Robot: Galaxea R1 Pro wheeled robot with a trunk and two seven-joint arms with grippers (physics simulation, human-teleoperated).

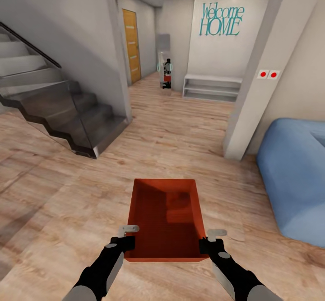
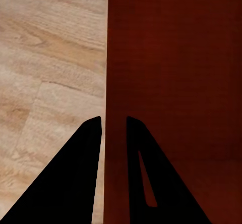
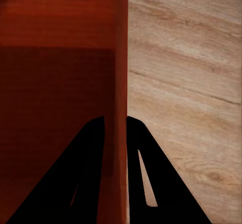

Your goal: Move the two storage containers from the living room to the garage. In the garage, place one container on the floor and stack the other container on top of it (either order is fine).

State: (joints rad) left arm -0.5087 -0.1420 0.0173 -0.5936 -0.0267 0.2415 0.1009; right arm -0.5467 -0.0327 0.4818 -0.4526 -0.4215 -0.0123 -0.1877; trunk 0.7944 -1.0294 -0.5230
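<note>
Now the orange-red, thin-walled rectangular storage container (image 1: 164,219) rides out front above the light wood-plank floor (image 1: 67,174), the left tool (image 1: 127,242) clamped on its left wall, the right tool (image 1: 206,245) clamped on its right wall. For a clean carry, I'd keep both arms level and evenly spaced, steering between the grey staircase (image 1: 58,111) and the white pillar (image 1: 253,88).

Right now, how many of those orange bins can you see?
1. The orange bin is held above the wood floor between the left hand and right hand. Another may be elsewhere.
</note>
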